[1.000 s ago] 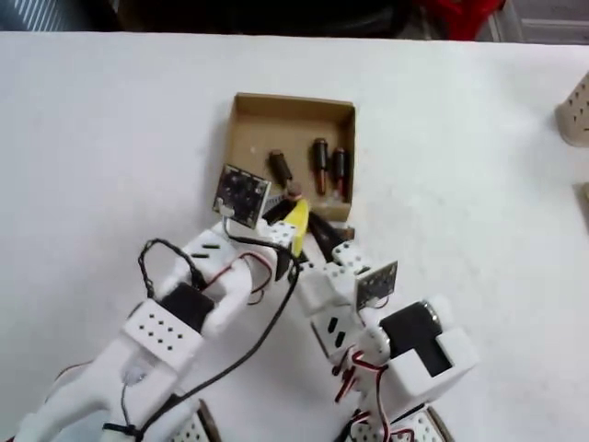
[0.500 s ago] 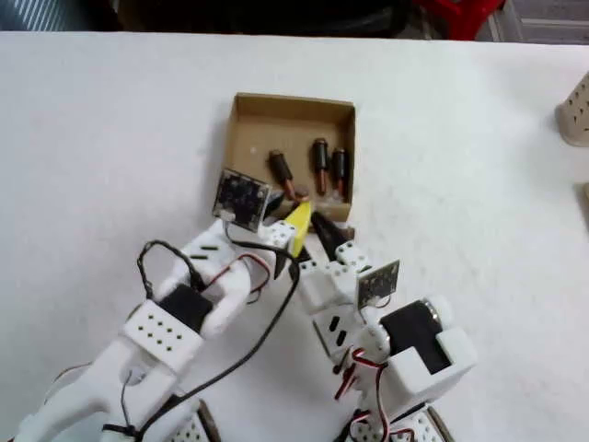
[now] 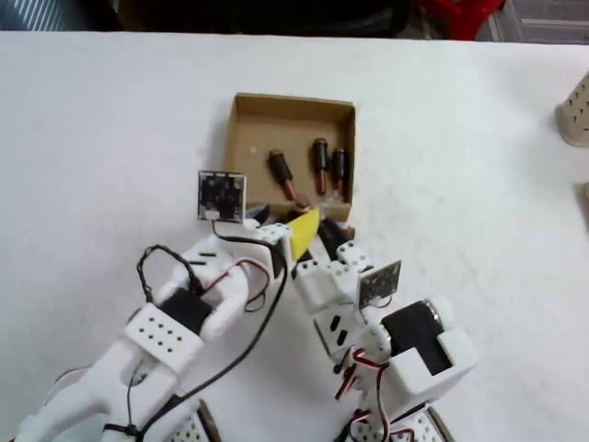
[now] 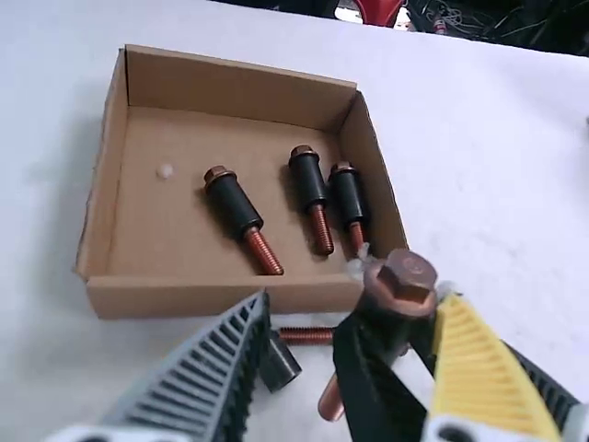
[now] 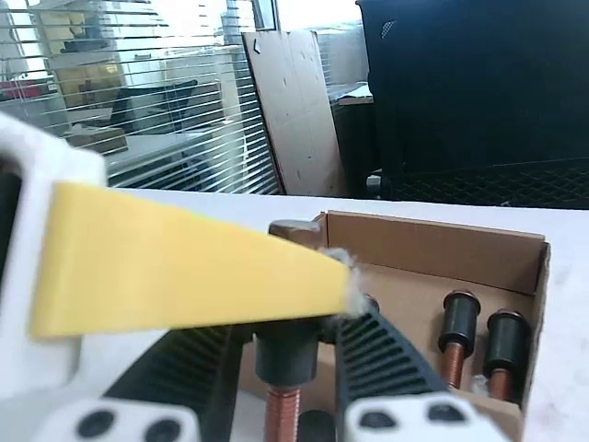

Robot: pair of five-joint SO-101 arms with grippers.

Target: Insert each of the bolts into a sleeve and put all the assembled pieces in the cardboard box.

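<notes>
The cardboard box (image 3: 293, 118) (image 4: 138, 276) (image 5: 433, 247) holds three bolts (image 4: 239, 214) (image 3: 319, 158) seated in black sleeves. My right gripper (image 5: 290, 343) (image 3: 318, 243) is shut on a black sleeve (image 5: 281, 354) that stands upright with a copper bolt (image 4: 401, 275) through it, just outside the box's near wall. My left gripper (image 4: 354, 306) (image 3: 281, 223) is open, its grey finger (image 4: 207, 368) and yellow finger (image 4: 469, 364) straddling that piece and the right gripper's black fingers. Another threaded bolt (image 4: 304, 335) lies on the table against the box wall, with a loose dark sleeve next to it.
The white table (image 3: 110, 129) stretches wide to the left and right of the box. A pale perforated object (image 3: 575, 112) stands at the far right edge. Both arms crowd the space just in front of the box.
The left arm's wrist has swung to the left and its yellow finger has tipped lower beside the held piece. The right arm has stayed almost still.
</notes>
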